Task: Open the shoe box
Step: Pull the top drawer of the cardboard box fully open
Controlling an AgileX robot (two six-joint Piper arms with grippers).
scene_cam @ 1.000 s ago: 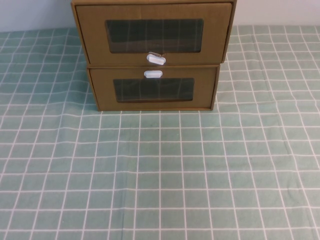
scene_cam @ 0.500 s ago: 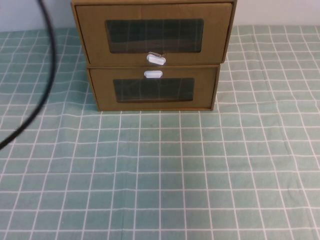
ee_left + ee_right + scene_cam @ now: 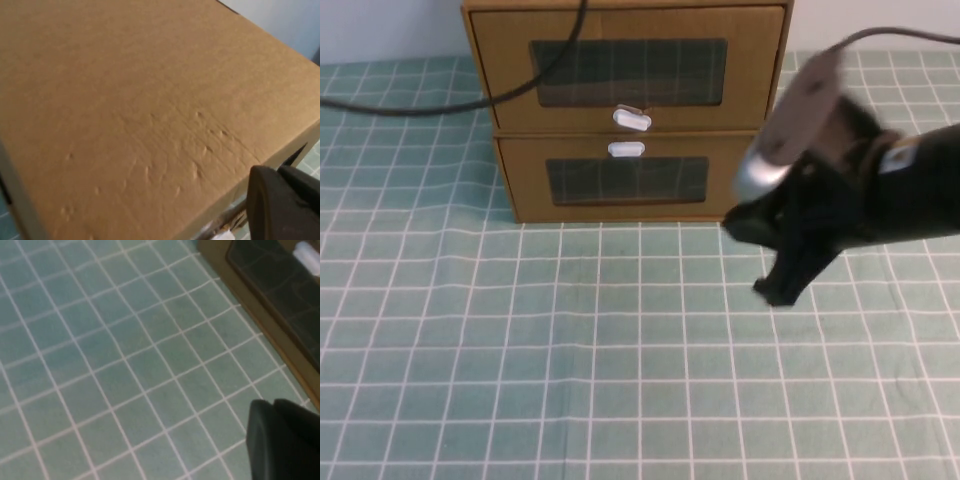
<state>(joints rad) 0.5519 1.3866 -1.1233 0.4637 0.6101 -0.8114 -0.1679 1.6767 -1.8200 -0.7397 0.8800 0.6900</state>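
A green checked cloth (image 3: 620, 350) covers the table. At its far middle stand two brown cardboard boxes, the upper box (image 3: 760, 70) stacked squarely on the lower box (image 3: 525, 180). Each faces the robot with a dark window in its front panel, and both fronts sit closed. The right arm (image 3: 910, 190) reaches in from the right, low over the cloth. The right gripper (image 3: 778, 288) points down and to the left, just in front of the lower box's right front corner and apart from it. Its jaws are closed, with nothing between them. The left gripper (image 3: 280, 205) hangs above the cardboard top of the upper box, near one edge, as the left wrist view shows; whether it is open cannot be told. A black cable (image 3: 420, 108) crosses the upper box's front at the far left. A white handle (image 3: 632, 118) sits under the upper window, and a second handle (image 3: 626, 149) sits above the lower window.
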